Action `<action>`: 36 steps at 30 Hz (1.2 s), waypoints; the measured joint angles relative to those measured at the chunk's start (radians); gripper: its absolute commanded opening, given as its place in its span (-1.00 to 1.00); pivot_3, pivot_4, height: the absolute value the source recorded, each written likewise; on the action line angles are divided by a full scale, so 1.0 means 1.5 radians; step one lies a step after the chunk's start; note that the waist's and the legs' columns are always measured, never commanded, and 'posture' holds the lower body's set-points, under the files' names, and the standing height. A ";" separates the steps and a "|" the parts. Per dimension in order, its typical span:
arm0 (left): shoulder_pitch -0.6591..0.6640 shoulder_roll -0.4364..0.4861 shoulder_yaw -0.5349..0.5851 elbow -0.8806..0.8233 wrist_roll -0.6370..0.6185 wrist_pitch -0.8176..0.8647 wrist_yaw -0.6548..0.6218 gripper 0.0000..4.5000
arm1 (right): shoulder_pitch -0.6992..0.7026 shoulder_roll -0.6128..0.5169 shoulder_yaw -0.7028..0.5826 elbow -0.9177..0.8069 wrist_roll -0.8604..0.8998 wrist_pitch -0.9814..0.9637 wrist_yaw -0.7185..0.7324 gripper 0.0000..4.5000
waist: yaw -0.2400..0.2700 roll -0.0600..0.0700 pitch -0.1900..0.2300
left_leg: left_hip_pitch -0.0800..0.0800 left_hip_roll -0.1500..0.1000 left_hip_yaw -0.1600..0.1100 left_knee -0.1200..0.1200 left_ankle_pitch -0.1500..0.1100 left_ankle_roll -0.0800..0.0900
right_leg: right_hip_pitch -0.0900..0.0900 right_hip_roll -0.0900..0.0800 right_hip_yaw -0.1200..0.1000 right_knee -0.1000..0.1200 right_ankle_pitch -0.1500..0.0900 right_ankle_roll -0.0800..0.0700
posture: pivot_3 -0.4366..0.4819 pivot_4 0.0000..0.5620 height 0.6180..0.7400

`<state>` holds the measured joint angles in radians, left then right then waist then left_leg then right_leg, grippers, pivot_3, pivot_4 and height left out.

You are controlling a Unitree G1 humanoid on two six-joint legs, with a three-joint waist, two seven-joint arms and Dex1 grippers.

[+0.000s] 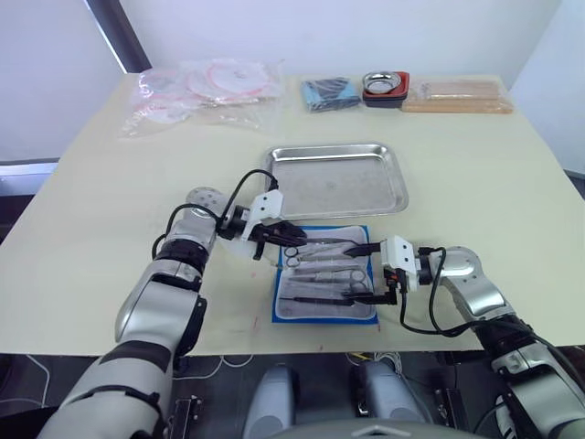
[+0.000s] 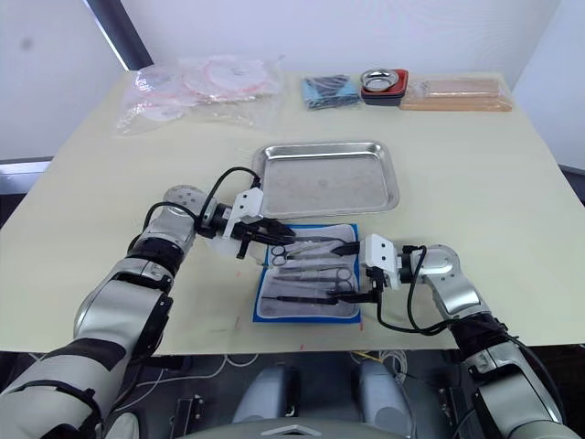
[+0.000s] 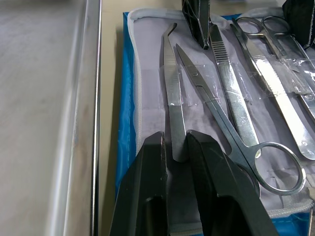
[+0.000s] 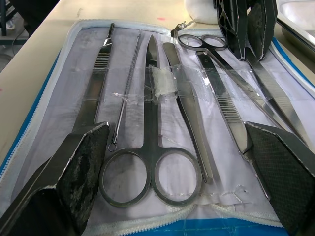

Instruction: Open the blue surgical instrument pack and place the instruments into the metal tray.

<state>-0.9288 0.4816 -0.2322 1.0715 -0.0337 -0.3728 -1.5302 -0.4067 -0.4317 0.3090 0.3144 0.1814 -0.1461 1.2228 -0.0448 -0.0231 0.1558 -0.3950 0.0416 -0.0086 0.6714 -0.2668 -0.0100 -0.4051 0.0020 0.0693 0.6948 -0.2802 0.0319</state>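
Pack (image 1: 324,274) lies open flat on table (image 1: 475,174), just in front of tray (image 1: 335,179), whitish lining up, instruments (image 4: 147,123) side by side under clear pocket strips. Tray is bare, so unloading hasn't started.

L gripper (image 3: 174,147) sits at pack's tray-side left end, fingers narrow w/ tail of bent forceps (image 3: 171,93) between them. Looks like a pinch, but can't tell if it's fully clamped. Likely picked first since it's nearest the tray: short carry.

R gripper (image 4: 182,162) hovers low over pack's right end, fingers wide, straddling scissors (image 4: 150,162) & neighbours, holding nothing. Prob. there to pin pack while L pulls forceps free of its strip.
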 measured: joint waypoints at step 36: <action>-0.005 0.057 -0.041 -0.156 0.027 0.161 -0.030 -0.98 | -0.015 0.003 0.023 -0.029 -0.017 0.079 -0.012 1.00 | -0.014 0.001 -0.001 | 0.001 0.001 -0.001 0.000 0.000 0.000 | 0.001 0.002 0.000 0.000 0.000 0.000 | -0.05 -0.47 1.00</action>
<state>-0.9366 0.5665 -0.2942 0.8372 0.0061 -0.1316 -1.5753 -0.4292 -0.4278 0.3441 0.2711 0.1552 -0.0273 1.2044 -0.0663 -0.0218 0.1541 -0.3942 0.0427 -0.0104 0.6712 -0.2668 -0.0100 -0.4044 0.0043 0.0692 0.6948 -0.2803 0.0318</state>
